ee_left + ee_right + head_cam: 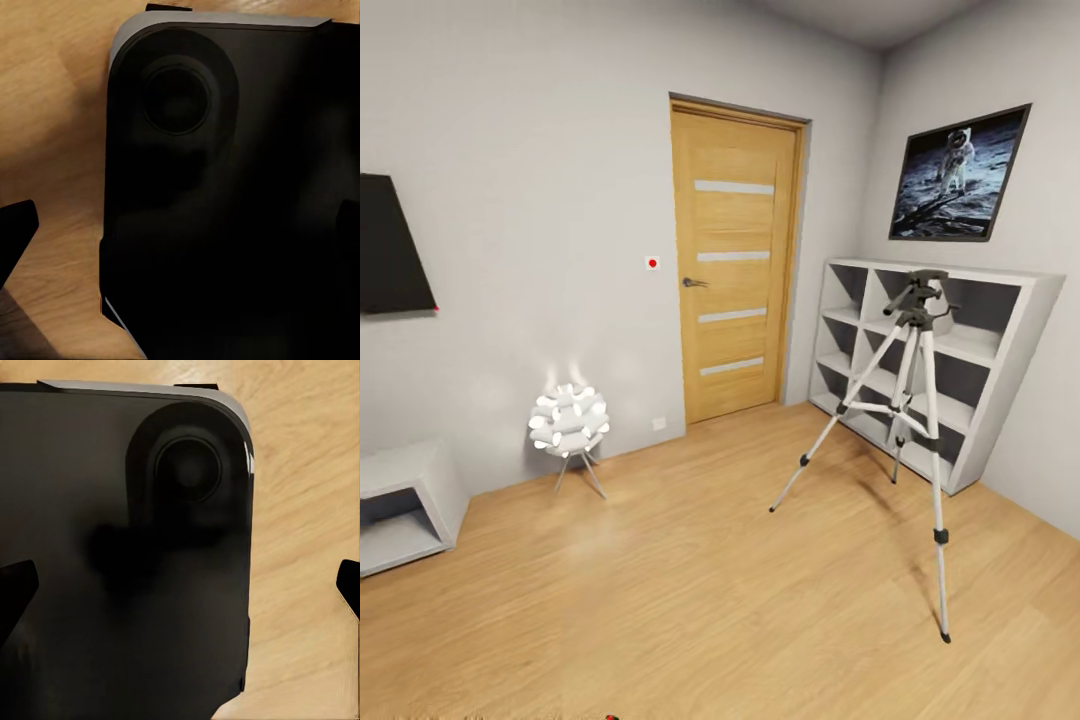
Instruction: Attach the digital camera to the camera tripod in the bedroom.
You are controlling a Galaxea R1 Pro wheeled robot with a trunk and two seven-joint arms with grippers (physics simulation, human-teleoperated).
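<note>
At the far left a dark flat screen (390, 245) hangs on the grey wall, its left part cut off by the edge of the head view, and below it a low grey unit (405, 500) is cut off the same way. Further along, a small white lamp (568, 420) of clustered tubes glows on thin legs on the wood floor (660, 590), close to the wall. A red dot (652, 263) sits on the wall just beside the wooden door (735, 265), which is shut.

Right of the door the camera tripod (905, 420) stands upright on the floor, directly in front of the grey cube shelf (960, 350). Its long axis runs straight up, three silver legs splayed: one toward the door side, one toward the viewer, and one back toward the shelf, partly hidden behind the others. The black head on top points its handle down and toward the door side; nothing is mounted on it. Above the shelf hangs a framed astronaut picture (958, 175).

In the left wrist view, the left gripper (184, 225) shows two dark fingertips set wide apart with nothing between them, above the robot's black base (225, 187) and floor. The right wrist view shows the right gripper (184, 585) the same way, spread and empty, above the same kind of dark body. A tiny red speck at the bottom edge of the head view is too small to make out.
</note>
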